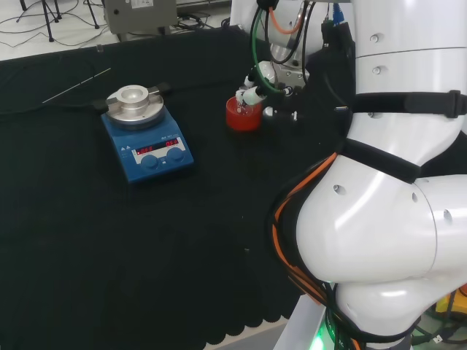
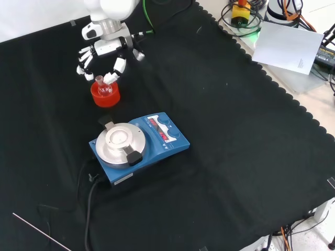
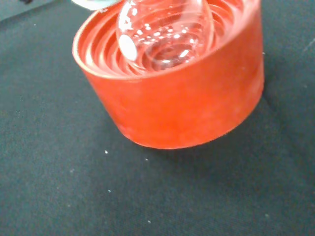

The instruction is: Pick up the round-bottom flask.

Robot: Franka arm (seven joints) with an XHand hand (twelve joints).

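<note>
Apparently I had the hand at the round-bottom flask in its red ribbed stand, far-left in the front view, fingertips open at its neck; smooth glass could slip.

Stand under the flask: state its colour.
Red, ribbed inside; clearest in the wrist view.

Front view: clear round-bottom flask sits in red ribbed stand, upper left on black-clothed table. Hand just above, fingers curled down around the flask neck; contact not resolvable. Blue stirrer plate with silver top nearer the camera, apart from stand. Thin rod at lower left.
</note>
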